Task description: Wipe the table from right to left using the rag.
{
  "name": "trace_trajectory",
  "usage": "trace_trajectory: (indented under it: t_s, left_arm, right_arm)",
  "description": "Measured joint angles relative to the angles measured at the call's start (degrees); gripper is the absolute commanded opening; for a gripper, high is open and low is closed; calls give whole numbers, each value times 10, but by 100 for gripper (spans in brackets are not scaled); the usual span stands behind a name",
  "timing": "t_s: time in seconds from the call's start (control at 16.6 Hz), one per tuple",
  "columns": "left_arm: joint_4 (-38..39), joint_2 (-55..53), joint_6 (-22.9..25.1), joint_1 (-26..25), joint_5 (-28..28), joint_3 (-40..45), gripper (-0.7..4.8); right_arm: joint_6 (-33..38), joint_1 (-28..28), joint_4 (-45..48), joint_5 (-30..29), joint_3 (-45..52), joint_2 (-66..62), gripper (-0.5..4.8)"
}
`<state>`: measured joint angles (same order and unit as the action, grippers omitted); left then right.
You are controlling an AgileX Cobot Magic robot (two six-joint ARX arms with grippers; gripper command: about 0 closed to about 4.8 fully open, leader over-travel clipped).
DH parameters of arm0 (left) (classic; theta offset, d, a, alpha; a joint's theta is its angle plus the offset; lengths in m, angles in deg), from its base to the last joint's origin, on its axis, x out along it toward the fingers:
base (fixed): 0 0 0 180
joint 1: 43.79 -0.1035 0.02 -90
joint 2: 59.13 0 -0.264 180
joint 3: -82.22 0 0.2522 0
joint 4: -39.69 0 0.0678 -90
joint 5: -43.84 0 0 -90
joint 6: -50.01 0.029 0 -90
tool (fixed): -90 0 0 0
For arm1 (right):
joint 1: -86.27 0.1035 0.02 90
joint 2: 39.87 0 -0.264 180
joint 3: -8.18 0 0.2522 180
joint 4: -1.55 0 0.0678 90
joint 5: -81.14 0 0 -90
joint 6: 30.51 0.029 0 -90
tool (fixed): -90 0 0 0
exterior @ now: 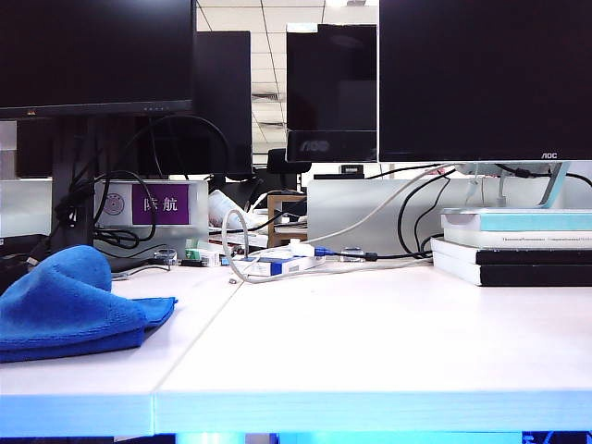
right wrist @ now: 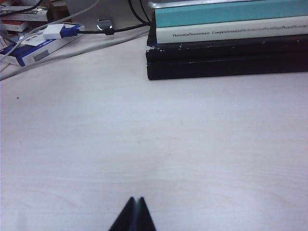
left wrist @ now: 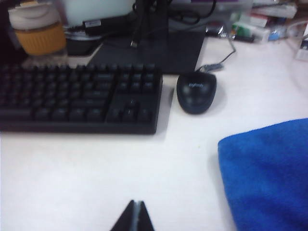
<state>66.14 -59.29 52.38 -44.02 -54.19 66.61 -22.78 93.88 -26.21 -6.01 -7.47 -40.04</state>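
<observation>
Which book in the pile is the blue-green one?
The top book of the stack by the right pincer. Below it lie a white-edged book and black books.

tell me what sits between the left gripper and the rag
Nothing. In the left wrist view only bare white table separates the shut left gripper from the blue rag; the keyboard and mouse lie beyond.

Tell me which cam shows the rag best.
Exterior view: the rag shows almost whole, bunched on the table at far left. Left wrist view catches only one blue corner beside the shut left gripper. Right wrist view shows none, just the shut right gripper.
</observation>
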Motion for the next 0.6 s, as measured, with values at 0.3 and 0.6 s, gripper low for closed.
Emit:
trace_trajectory:
  t_s: [0.3,0.6]
  left_arm:
    - [-5,0,-85,-2,15,2,-4]
    - [-5,0,-85,-2,15,2,-4]
  right_arm:
    - [0,1,0,0,0,0,-5]
    - [0,1,0,0,0,0,-5]
